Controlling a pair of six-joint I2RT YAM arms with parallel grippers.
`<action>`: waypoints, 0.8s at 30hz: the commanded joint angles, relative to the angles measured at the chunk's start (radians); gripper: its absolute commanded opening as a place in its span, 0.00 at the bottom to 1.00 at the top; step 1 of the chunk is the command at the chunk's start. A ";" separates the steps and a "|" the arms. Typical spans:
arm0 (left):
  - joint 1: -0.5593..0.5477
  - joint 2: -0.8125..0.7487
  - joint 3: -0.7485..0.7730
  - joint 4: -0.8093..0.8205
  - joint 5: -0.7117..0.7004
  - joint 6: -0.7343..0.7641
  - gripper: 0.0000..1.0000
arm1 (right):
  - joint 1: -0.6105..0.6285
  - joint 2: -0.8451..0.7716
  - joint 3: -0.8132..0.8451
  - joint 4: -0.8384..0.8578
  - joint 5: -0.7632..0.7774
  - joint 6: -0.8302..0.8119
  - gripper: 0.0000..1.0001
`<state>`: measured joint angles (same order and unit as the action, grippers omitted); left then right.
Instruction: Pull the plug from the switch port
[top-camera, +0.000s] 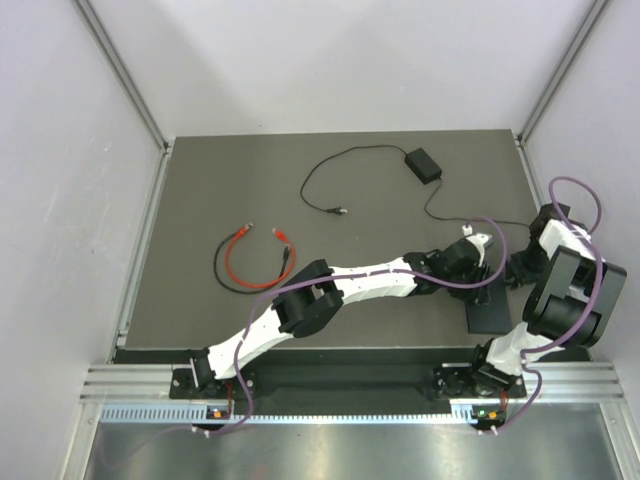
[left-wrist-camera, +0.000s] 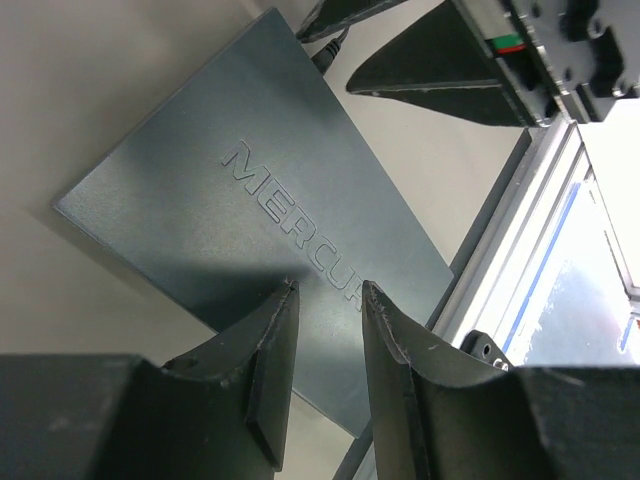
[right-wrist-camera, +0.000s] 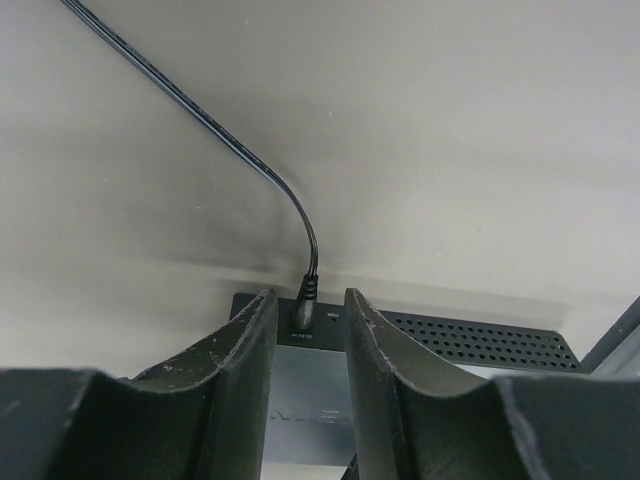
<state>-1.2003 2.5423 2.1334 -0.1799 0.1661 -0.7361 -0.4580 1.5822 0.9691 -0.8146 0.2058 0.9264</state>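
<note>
Top view: the switch (top-camera: 493, 312) lies at the near right of the table (top-camera: 200, 200), and its cord (top-camera: 445, 215) runs to the brick (top-camera: 422, 163).

Left wrist view: the left gripper (left-wrist-camera: 328, 290) sits over the switch's lid with its jaws slightly apart and holding nothing. I cannot tell whether it touches. If the switch is not pinned, it may slide along with the plug.

Right wrist view: the right gripper (right-wrist-camera: 308, 294) has its jaws apart on either side of the plug (right-wrist-camera: 305, 300), which is seated in the port (right-wrist-camera: 304, 320). Clamping high on the thin cord, or tugging at an angle, could strain the cord or jam the plug.
</note>
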 joint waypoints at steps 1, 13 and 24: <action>0.001 0.065 -0.018 -0.182 -0.043 0.043 0.38 | 0.021 0.010 -0.010 0.032 0.007 0.032 0.34; 0.001 0.075 -0.020 -0.184 -0.020 0.029 0.39 | 0.033 0.076 0.028 0.037 0.006 0.040 0.14; 0.002 0.082 -0.058 -0.176 -0.005 -0.025 0.39 | 0.030 0.174 0.042 0.077 -0.133 0.005 0.00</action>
<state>-1.1976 2.5446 2.1353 -0.1852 0.1753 -0.7631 -0.4427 1.6833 1.0058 -0.8261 0.1944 0.9413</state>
